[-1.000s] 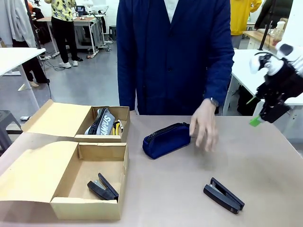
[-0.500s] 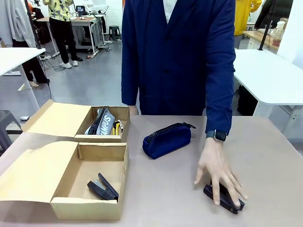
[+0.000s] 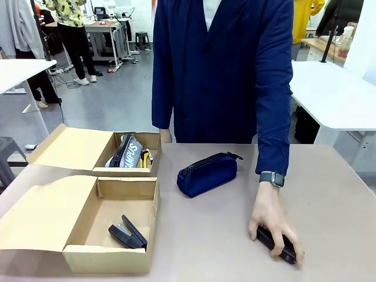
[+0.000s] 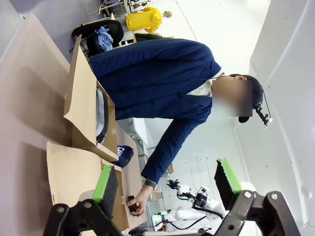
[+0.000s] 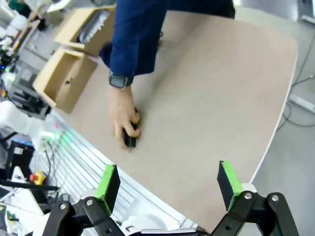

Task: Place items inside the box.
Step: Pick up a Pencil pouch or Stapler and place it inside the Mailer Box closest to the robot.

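Observation:
A person's hand (image 3: 273, 226) rests on a black stapler (image 3: 281, 248) at the table's front right. A navy zip pouch (image 3: 207, 174) lies at mid-table. The near cardboard box (image 3: 154, 211) holds another black stapler (image 3: 127, 234). The far box (image 3: 136, 136) holds a grey-black piece with white lettering (image 3: 126, 153) and a yellow item (image 3: 145, 157). My left gripper (image 4: 166, 179) stands open with nothing between its fingers, off to the side of the boxes. My right gripper (image 5: 167, 181) is open and empty, high above the table, with the hand and stapler (image 5: 130, 137) far below.
The person in a navy coat (image 3: 220, 64) stands at the far edge. Both box lids lie open toward the left (image 3: 64, 147). White tables (image 3: 335, 94) stand behind on the right. Bare tabletop (image 3: 205, 235) lies between the near box and the stapler.
The right arm has pulled out of the front view at the right. The person's hand has moved from beside the pouch down onto the stapler at the front right.

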You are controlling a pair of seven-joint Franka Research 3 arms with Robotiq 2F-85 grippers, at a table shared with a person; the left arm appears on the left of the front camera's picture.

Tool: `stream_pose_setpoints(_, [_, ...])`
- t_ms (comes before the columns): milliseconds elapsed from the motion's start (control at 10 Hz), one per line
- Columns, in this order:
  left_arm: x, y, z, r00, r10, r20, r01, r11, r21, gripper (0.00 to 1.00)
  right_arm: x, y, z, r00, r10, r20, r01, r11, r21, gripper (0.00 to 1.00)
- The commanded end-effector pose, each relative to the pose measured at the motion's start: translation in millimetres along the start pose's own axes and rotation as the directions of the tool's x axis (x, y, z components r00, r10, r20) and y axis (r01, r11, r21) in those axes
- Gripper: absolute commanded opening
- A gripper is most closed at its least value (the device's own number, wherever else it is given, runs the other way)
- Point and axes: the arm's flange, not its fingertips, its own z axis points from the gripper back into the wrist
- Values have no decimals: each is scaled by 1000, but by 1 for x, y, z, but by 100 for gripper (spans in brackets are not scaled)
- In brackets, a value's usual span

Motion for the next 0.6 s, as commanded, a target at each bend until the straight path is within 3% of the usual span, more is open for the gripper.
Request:
stream_pose_setpoints(0, [0,-2,-2,1000,-21,12,22,1000,-23,100,27,2,-11,996,-14,-88,11,999,-34,100])
stream_pose_setpoints(200, [0,-2,-2,1000,-21,12,22,1000,-23,100,65,8,-32,984,-28,-176,14,997,-79,100])
stream_pose_setpoints(500, [0,-2,-2,1000,-21,12,22,1000,-23,100,134,38,-88,923,170,-345,-188,982,-21,100])
